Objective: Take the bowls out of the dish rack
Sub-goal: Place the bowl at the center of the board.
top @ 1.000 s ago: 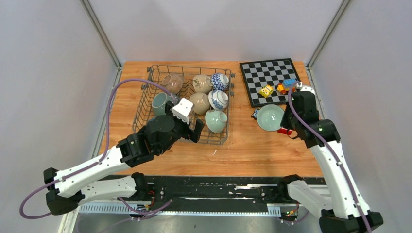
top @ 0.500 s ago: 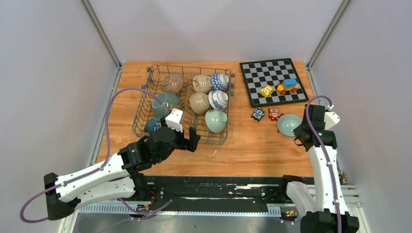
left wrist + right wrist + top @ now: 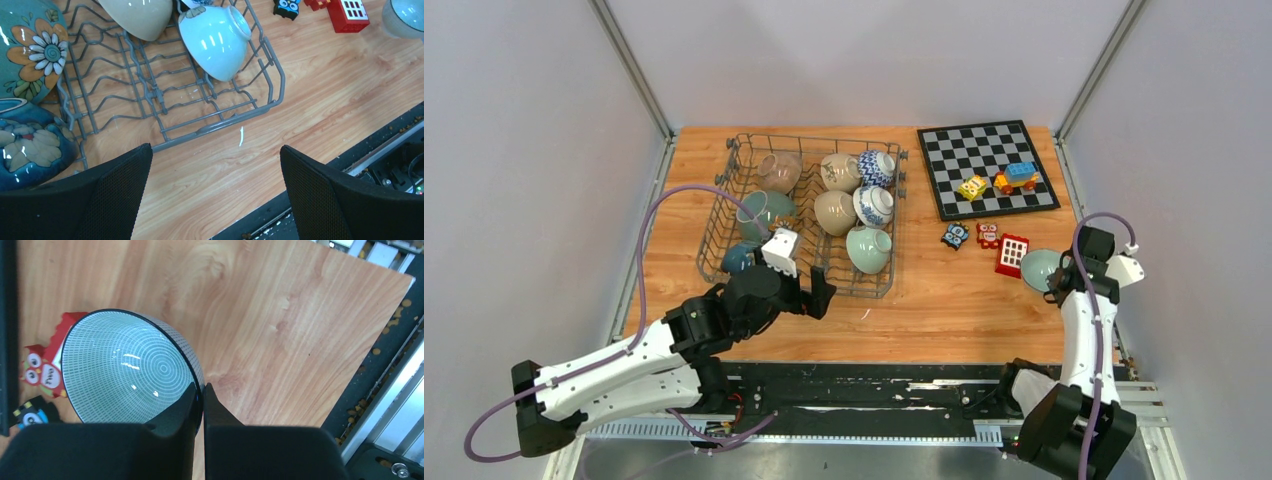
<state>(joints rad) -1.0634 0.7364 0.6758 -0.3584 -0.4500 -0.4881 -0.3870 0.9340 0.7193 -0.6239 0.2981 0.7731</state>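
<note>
Top external view, backed by both wrist views: you are looking down on a wooden table (image 3: 944, 310). The grey wire dish rack (image 3: 816, 138) sits left of centre, with eight bowls propped among its tines.

Your right gripper (image 3: 202, 400) is far out near the table's right edge, well apart from the rack. Its fingers are pinched together on the rim of a pale green bowl (image 3: 125, 365), one inside and one outside. The bowl is tilted and sits just beside a red block (image 3: 1012, 254). Whether it touches the wood cannot be told.

Your left gripper (image 3: 215, 150) hovers over the rack's near rim. Its fingers are spread wide apart with nothing between them.

The put-down seems to turn on one thing: the toys crowd the green bowl on its rack side, while bare wood lies on its near and right sides. Lowering it there looks safest.

For the following pick, your left arm is much the nearer. A pale blue bowl (image 3: 215, 42) lies straight ahead of its fingers, inside the rack's near right corner. It is tipped on its side, with its foot ring pointing away and to the right.
</note>
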